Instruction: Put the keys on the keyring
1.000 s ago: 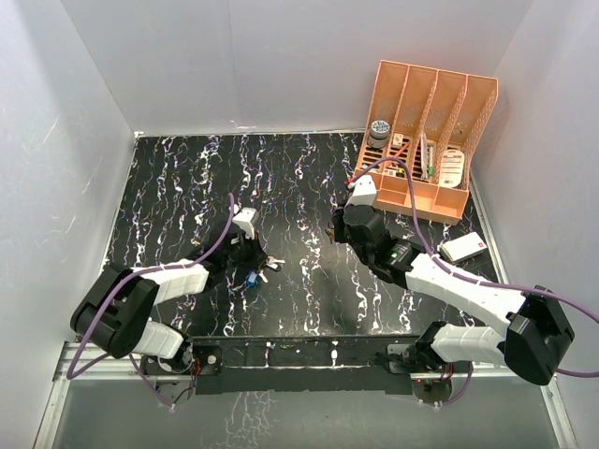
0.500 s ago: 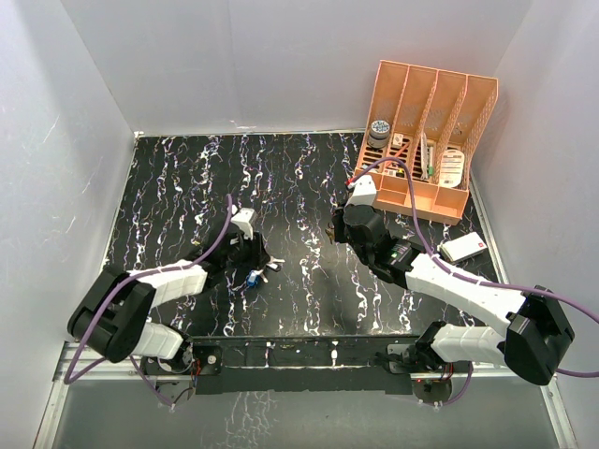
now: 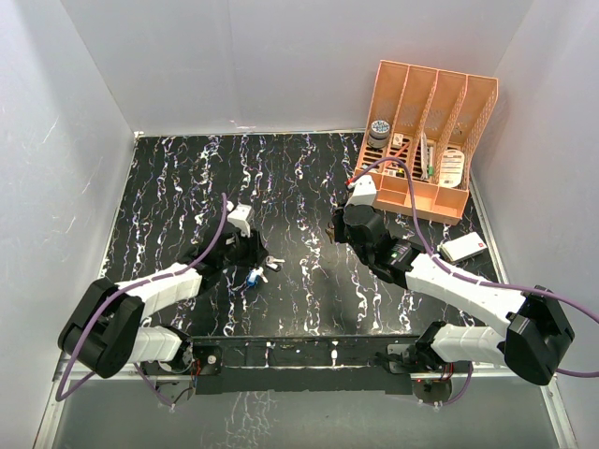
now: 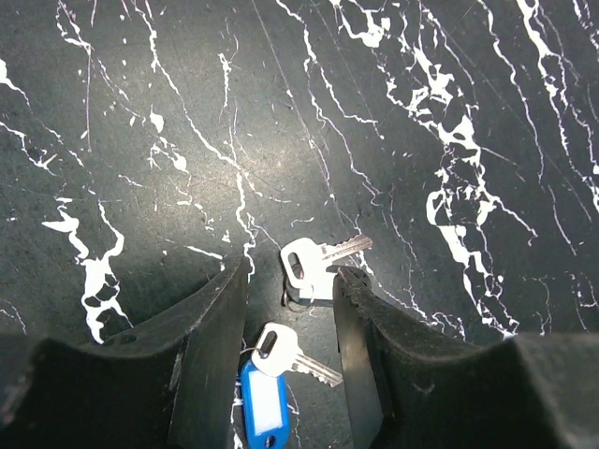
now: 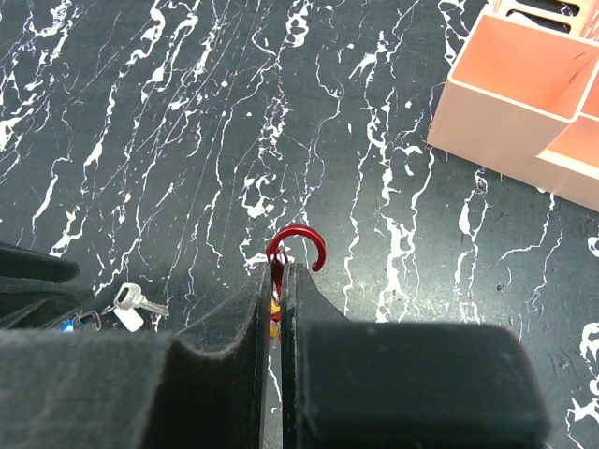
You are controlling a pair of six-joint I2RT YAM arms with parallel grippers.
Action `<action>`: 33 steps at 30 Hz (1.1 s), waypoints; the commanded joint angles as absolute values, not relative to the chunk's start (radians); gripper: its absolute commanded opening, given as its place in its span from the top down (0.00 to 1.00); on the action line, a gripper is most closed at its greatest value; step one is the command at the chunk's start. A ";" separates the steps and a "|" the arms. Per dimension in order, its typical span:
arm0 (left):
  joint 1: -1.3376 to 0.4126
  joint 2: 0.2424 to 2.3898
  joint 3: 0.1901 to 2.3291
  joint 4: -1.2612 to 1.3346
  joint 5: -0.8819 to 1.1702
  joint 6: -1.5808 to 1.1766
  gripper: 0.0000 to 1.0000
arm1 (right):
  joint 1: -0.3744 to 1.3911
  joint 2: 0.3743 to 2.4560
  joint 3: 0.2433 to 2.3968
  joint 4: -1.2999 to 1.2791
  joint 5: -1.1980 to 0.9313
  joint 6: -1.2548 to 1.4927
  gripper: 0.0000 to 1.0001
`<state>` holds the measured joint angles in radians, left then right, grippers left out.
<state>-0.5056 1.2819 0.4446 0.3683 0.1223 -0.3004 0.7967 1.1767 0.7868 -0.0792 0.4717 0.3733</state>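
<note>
Well, at the left my left gripper [image 4: 292,279] hangs low over the black white-veined table [image 4: 487,112], jaws apart and holding nothing. Between its fingers a small silver key with a pale head [image 4: 314,259] lies flat on the table. Nearer me lies a second pale-headed silver key [image 4: 281,351], a blue plastic tag [image 4: 262,412] touching its head. To the right, well apart, my right gripper [image 5: 279,278] is clamped on the thin red wire keyring [image 5: 295,245], whose curved top sticks out past the fingertips, one end open. A speck of yellow shows between those fingers; whether it is a key already threaded I cannot tell. I judge the task barely begun: both table keys are left to lift and thread.
</note>
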 commanded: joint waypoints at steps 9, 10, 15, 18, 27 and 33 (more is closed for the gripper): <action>-0.504 1.285 0.451 0.312 0.142 -0.251 0.60 | 0.801 1.163 0.775 -0.029 0.478 0.376 1.00; -0.505 1.288 0.452 0.311 0.145 -0.247 0.59 | 0.801 1.164 0.775 -0.027 0.478 0.377 1.00; -0.515 1.303 0.461 0.301 0.157 -0.231 0.56 | 0.801 1.164 0.775 -0.026 0.477 0.376 1.00; -0.522 1.309 0.463 0.299 0.166 -0.222 0.54 | 0.801 1.165 0.773 -0.025 0.477 0.376 1.00; -0.533 1.350 0.475 0.297 0.175 -0.205 0.52 | 0.801 1.165 0.775 -0.025 0.477 0.375 1.00; -0.541 1.364 0.479 0.302 0.161 -0.203 0.53 | 0.801 1.165 0.775 -0.024 0.479 0.373 1.00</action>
